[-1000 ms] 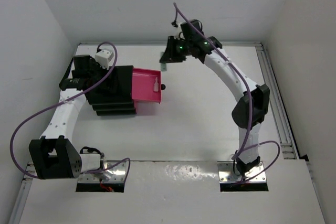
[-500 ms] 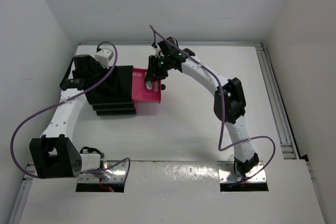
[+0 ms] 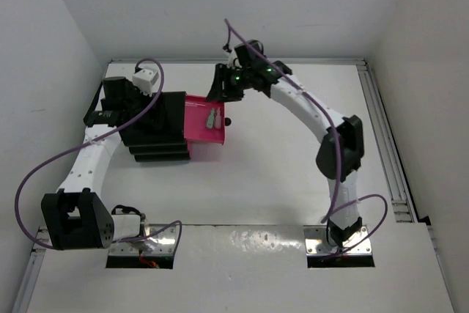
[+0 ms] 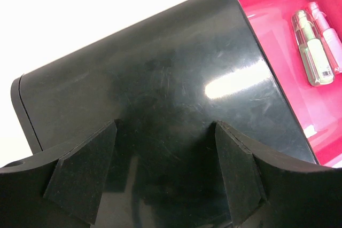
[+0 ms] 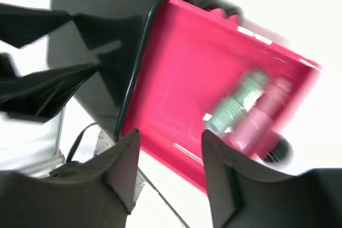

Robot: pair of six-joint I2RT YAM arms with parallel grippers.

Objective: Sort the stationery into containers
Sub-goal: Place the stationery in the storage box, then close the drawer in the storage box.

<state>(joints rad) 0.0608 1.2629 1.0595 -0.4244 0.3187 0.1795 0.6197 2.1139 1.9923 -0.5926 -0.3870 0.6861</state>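
Pink plastic fills my right wrist feed: the pink drawer (image 5: 176, 73) stands pulled out of the black drawer unit (image 3: 155, 124) toward the middle of the worktop (image 3: 278, 174), with its round black knob (image 3: 228, 120) on the front. A mint green marker (image 4: 311, 52) and a pink marker (image 4: 327, 36) lie side by side on the drawer floor, close to the knob end. The right wrist view shows them blurred. My right pincer (image 3: 223, 87) hovers over the drawer's far rim, fingers partly open with nothing between them. My left pincer (image 4: 160, 174) sits at the unit's opposite side, spread wide, with the unit's glossy top ahead of it. I cannot tell whether its pads touch the unit.
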